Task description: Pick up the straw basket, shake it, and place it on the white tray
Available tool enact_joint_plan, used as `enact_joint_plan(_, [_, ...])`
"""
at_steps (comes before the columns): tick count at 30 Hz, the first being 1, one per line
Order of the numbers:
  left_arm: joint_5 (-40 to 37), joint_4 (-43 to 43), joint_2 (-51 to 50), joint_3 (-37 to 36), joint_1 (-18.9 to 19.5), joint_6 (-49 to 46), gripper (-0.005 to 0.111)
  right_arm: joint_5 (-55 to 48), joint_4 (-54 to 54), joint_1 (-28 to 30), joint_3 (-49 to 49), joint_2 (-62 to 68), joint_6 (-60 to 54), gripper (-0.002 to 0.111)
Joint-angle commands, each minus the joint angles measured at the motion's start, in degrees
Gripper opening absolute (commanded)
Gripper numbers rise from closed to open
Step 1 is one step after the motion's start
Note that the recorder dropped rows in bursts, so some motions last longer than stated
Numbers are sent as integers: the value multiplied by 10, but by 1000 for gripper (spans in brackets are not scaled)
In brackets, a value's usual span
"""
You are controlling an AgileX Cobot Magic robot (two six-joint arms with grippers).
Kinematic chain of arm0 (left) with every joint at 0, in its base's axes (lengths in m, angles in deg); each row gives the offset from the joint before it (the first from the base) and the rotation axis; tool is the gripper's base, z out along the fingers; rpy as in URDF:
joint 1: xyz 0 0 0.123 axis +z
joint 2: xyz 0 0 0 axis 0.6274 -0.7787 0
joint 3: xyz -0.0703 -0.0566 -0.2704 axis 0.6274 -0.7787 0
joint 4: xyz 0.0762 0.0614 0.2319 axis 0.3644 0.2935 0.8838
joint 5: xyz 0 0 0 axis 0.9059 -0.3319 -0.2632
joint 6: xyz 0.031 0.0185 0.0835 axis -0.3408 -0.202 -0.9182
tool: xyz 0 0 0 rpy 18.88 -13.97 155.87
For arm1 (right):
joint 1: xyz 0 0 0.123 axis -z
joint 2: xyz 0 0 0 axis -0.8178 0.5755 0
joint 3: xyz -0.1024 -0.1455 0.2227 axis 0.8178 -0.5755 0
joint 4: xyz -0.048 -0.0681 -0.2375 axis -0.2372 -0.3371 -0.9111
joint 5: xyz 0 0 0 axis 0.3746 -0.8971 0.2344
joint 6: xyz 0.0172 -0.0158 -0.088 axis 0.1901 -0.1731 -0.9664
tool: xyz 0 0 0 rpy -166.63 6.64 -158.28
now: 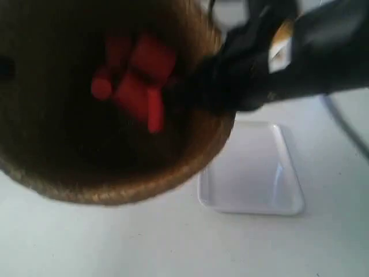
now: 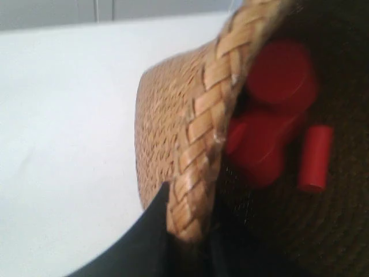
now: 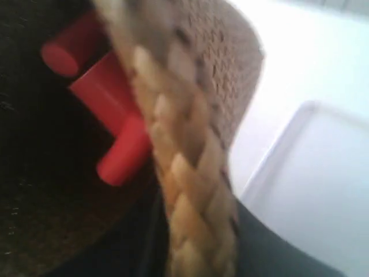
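Observation:
The straw basket point(image 1: 190, 167) hangs in the air close to the exterior camera, blurred, with its dark inside facing the lens. Red blocks point(image 1: 138, 81) lie loose inside it. My left gripper point(image 2: 193, 225) is shut on the basket's braided rim point(image 2: 202, 144), one finger outside and one inside. My right gripper point(image 3: 196, 231) is shut on the opposite rim point(image 3: 190, 190) the same way. The arm at the exterior view's right point(image 1: 288, 57) reaches to the rim. The white tray point(image 1: 253, 173) lies on the table below and to the right, partly covered by the basket, and shows in the right wrist view point(image 3: 323, 184).
The white table point(image 1: 173, 242) spreads under the basket. Red cylinders and blocks point(image 2: 277, 115) point(image 3: 109, 98) rest against the basket's dark woven inside. A grey cable or bar point(image 1: 346, 124) curves at the exterior view's far right.

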Motion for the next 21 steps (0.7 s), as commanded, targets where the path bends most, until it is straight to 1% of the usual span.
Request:
enact_joint_plan(1, [36,-12,23,13,5,-21,0,6,-1,3,-8,-14,-5,0])
enact_joint_plan(3, [33,-13,25,20,5,-21,0,15,0,1,-8,-18,-5,0])
enact_joint_plan(7, [21,-14,26,21,5,-21,0,-2,-4,2,-10,-16,-5,0])
enact_joint_plan(9, [18,-17,23,20,5,-21,0,18,-3,2,-22,-13,1,0])
enact_joint_plan(12, [14,-16,23,-6,5,-24,0,33,-3,2,-48,6,4,0])
enact_joint_plan(13, [22,-15,23,-23,5,-25,0,43,-3,2,-55,17,5,0])
enact_joint_plan(15, [49,-15,23,-32,5,-27,0,48,-1,2,-49,23,6,0])
enact_joint_plan(16, [45,-15,24,-15,5,-27,0,38,4,2,-34,16,6,0])
enact_joint_plan(17, [10,-14,38,46,5,-29,0,-3,24,1,16,-12,-13,0])
enact_joint_plan(18, [1,-14,48,92,5,-29,0,-26,38,0,55,-35,-40,0])
enact_joint_plan(19, [-8,-14,63,185,4,-28,0,-50,59,-5,132,-82,-75,0])
enact_joint_plan(20, [-27,-12,65,213,4,-26,0,-50,63,-9,157,-105,-79,0])
enact_joint_plan(21, [-53,29,49,173,4,-13,0,-23,19,-10,111,-109,-73,0])
